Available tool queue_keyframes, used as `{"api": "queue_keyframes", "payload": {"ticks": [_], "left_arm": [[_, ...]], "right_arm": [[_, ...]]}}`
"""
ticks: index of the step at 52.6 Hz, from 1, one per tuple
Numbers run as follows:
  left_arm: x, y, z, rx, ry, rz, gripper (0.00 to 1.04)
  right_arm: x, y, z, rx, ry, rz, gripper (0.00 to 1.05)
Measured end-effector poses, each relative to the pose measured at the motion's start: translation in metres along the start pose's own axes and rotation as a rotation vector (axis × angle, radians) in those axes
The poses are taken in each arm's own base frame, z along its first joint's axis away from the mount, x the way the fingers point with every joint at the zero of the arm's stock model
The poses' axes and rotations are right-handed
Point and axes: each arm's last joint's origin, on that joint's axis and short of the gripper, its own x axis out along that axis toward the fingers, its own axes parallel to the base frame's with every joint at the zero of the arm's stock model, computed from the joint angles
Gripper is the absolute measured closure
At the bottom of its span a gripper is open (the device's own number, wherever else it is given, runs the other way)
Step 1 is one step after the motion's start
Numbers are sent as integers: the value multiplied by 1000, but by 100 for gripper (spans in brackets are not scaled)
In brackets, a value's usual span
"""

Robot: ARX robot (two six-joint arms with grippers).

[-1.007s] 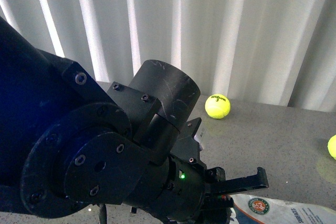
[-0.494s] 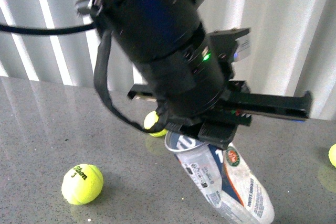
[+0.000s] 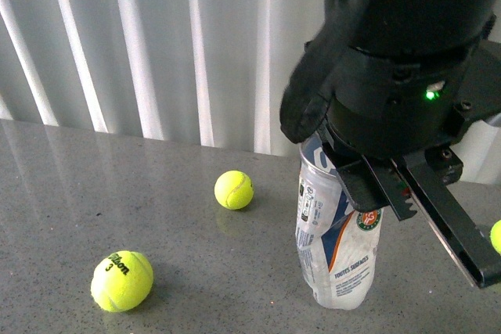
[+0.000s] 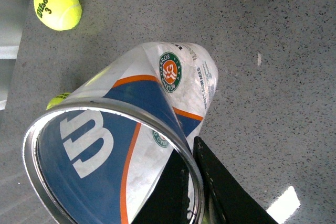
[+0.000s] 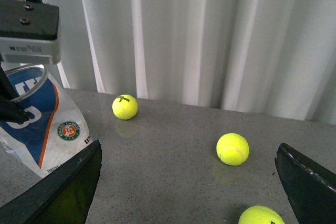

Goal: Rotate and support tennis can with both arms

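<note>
left wrist view looks into the open, metal-rimmed mouth of the tennis can. the left gripper pinches the can's wall at that rim, with one black finger outside and the other showing dark through the clear plastic inside. in the front view the can hangs tilted from the left gripper above the grey speckled table, and its round roland garros logo faces the camera. the bulky left arm sits over the can's top, with a green light lit on its housing. a tennis ball marked wilson 3 lies near the front left. a second ball sits further back, left of the can and apart from it, and a third ball is cut by the right edge. a white pleated curtain hangs behind the table. in the right wrist view the right gripper is spread wide over the table, its fingers well apart, and the can hangs off to one side, clear of it.
</note>
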Motion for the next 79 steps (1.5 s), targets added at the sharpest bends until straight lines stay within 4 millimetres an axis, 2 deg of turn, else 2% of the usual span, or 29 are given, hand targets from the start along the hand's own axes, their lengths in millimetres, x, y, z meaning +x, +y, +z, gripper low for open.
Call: {"api": "queue_keyframes", "payload": {"ticks": [11,43,48,51,57,62,64,72,79], "left_arm": [[12,-12,4,65,15,-25,101],[24,-34,11,116,1,-76,101],[25,-34,12,114,0,-77,82],[25,-34,13,112,0,-77,75],[25,-33,13,112,0,-80,50],[24,-32,14,111,-2,-75,37],[22,-31,15,110,-8,-71,29],[19,-28,18,107,-20,-59,6],[16,-27,21,102,-27,-57,7]], "right_arm": [[0,0,0,0,0,-1,7],[0,0,0,0,0,-1,7],[0,0,0,0,0,-1,7],[0,0,0,0,0,-1,7],[0,0,0,0,0,-1,7],[0,0,0,0,0,-1,7],[0,0,0,0,0,-1,7],[0,0,0,0,0,-1,7],[0,0,0,0,0,-1,7]]}}
